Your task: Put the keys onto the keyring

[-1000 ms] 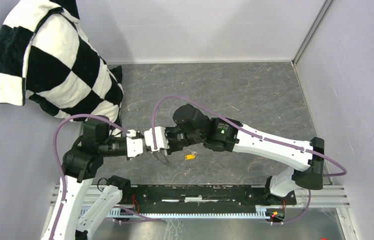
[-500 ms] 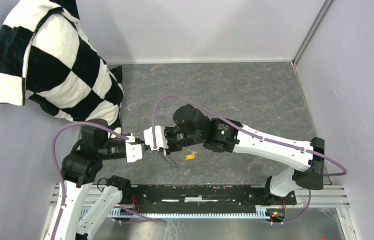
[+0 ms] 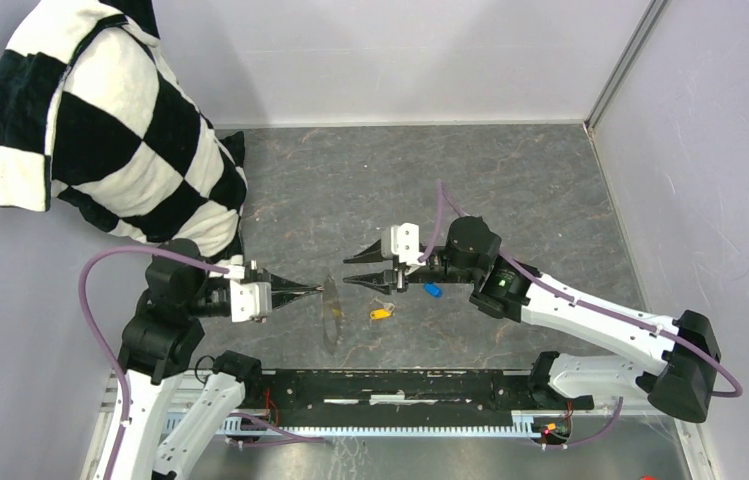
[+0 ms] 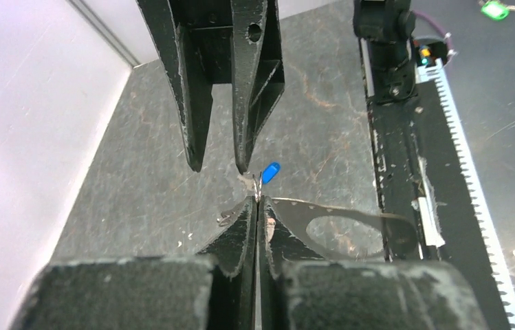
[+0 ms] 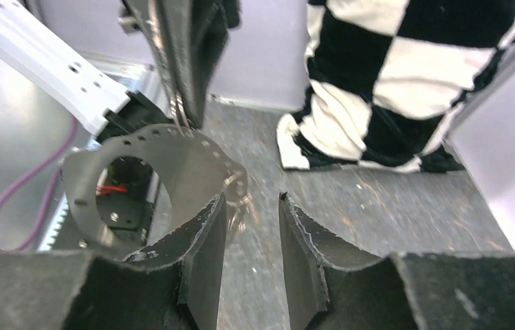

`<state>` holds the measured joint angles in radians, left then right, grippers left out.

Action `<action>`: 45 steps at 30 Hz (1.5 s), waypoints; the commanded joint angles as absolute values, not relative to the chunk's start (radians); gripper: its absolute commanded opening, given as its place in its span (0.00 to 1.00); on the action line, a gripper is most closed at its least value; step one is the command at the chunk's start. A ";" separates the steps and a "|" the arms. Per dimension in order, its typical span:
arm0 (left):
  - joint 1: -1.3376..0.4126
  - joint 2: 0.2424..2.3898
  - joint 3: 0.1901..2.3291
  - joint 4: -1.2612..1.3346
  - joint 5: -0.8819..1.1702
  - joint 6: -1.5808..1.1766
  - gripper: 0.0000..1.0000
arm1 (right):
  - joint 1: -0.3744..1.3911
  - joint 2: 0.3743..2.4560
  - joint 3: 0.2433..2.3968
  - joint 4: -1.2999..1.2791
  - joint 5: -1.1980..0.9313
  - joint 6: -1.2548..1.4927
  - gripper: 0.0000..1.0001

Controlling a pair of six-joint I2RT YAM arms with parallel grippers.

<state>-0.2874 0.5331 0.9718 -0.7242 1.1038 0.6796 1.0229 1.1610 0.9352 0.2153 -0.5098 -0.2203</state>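
The keyring (image 3: 330, 318) is a thin grey metal loop hanging edge-on above the table. My left gripper (image 3: 316, 290) is shut on its upper rim; in the left wrist view the keyring (image 4: 296, 213) spreads to the right of the closed left gripper (image 4: 258, 201). My right gripper (image 3: 347, 271) faces it from the right, open, with nothing between its fingers. The right wrist view shows the keyring (image 5: 192, 168) just ahead and left of the open right gripper (image 5: 251, 201). Both keys lie on the table: the yellow-headed key (image 3: 380, 314) and the blue-headed key (image 3: 432, 290).
A black-and-white checkered cloth (image 3: 100, 130) hangs at the back left, against the wall. A black rail (image 3: 400, 385) runs along the near table edge between the arm bases. Grey walls close the left, back and right sides.
My right gripper has opened and drawn back to the right, away from the left one. The left gripper shut and now holds the keyring alone. The blue key has come into view.
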 commanded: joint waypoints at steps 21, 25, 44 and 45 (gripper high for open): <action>-0.287 0.564 0.983 -0.542 1.205 0.512 0.02 | 1.030 1.228 0.894 0.708 -0.719 0.101 0.41; -0.287 0.565 0.982 -0.543 1.220 0.516 0.02 | 1.034 1.243 0.902 0.716 -0.713 0.110 0.39; -0.287 0.565 0.970 -0.611 1.212 0.624 0.02 | 1.047 1.283 0.953 0.672 -0.719 0.119 0.01; -0.287 0.563 0.968 -0.611 1.207 0.624 0.02 | 1.048 1.284 0.959 0.646 -0.715 0.110 0.01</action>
<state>-0.2874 0.5667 0.9745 -0.6212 1.1885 0.5846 1.0405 1.2694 0.8894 0.6830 -0.7189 0.1284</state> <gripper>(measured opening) 0.032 0.028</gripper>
